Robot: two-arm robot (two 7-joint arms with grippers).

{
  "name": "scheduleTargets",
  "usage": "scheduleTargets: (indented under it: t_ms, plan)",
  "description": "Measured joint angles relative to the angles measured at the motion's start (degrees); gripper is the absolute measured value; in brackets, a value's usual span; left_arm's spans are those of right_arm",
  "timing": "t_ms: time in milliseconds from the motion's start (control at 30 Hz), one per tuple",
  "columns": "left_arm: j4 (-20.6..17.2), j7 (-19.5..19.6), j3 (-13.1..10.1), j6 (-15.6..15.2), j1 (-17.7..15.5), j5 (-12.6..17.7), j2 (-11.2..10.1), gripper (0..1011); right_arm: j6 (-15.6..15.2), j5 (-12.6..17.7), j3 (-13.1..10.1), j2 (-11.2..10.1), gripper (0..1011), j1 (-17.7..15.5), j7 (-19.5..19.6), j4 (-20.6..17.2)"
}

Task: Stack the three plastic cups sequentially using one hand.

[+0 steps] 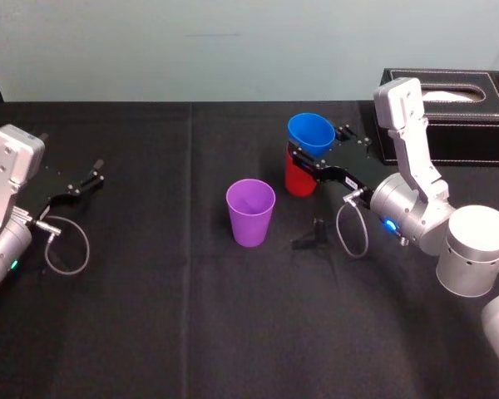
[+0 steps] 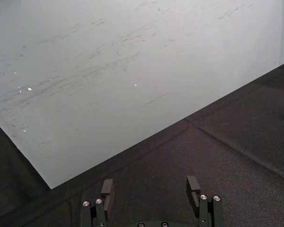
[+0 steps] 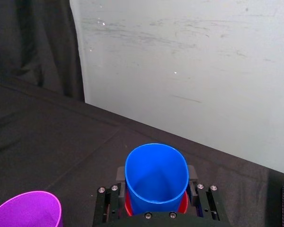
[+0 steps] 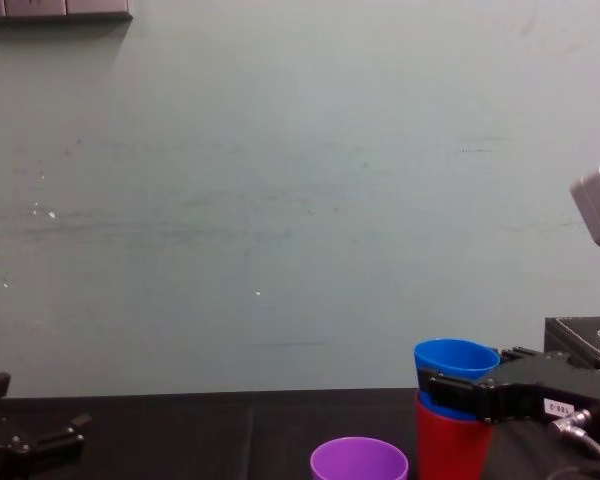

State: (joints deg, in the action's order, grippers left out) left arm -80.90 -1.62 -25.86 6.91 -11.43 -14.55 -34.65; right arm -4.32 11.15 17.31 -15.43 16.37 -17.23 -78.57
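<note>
Black cloth covers the worktop (image 1: 191,332), with a pale, scuffed wall (image 1: 150,50) behind it. Reaching in from the robot's right, the right claw (image 1: 316,148) pinches the blue cup (image 1: 309,131) between its fingers, and that cup sits partway inside the red cup (image 1: 299,179) directly beneath the claw. A small white label (image 4: 555,407) on the claw's body is too small to read. The purple cup (image 1: 250,212) stands upright, apart from the claw, to its left and nearer the robot. A black stitched box (image 1: 461,108) lies behind the arm. The left claw (image 1: 96,179) hangs spread and empty, far to the left.
</note>
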Motion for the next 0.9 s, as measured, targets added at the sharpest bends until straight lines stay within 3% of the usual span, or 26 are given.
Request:
scheduleTargets:
  t_ms: [333, 633, 900]
  plan:
    - [0.0, 0.0, 0.0, 0.0, 0.0, 0.0, 0.0, 1005, -0.2, 0.1, 0.0, 0.0, 737, 0.0, 0.0, -0.1]
    - [0.0, 0.0, 0.0, 0.0, 0.0, 0.0, 0.0, 1005, -0.4, 0.1, 0.0, -0.1, 969, 0.0, 0.0, -0.2]
    - [0.0, 0.0, 0.0, 0.0, 0.0, 0.0, 0.0, 1005, -0.5, 0.2, 0.0, -0.1, 1003, 0.0, 0.0, -0.2]
